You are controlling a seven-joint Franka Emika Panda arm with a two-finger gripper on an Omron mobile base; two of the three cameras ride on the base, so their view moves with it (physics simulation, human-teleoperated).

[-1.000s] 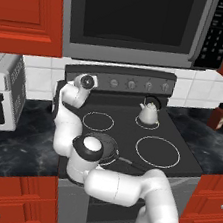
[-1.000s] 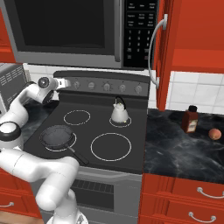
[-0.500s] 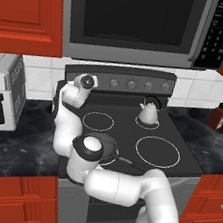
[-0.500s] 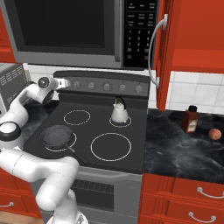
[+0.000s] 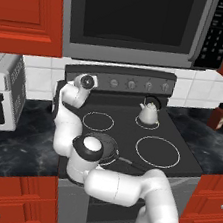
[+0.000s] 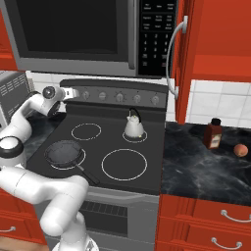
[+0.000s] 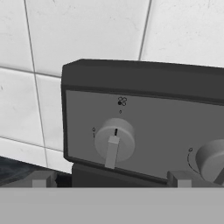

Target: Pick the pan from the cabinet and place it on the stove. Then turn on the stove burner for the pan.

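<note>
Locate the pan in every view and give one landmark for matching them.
Left base view: the pan sits on the stove's near-left ring, partly behind the arm.
Right base view: pan on the near-left ring, handle pointing toward the stove's front edge.
Hand view: faces the leftmost knob; no pan here.
Shared landmark: the white kettle on the back-right ring.

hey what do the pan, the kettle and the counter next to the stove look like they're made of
The pan: dark, matte metal by its look, perhaps cast iron or non-stick, with a thin black handle.
The kettle: pale and smooth with a soft sheen, likely enamelled metal or ceramic; the look leaves it open.
The counter: black with pale veining and a polished gloss, seemingly marble or granite.
</note>
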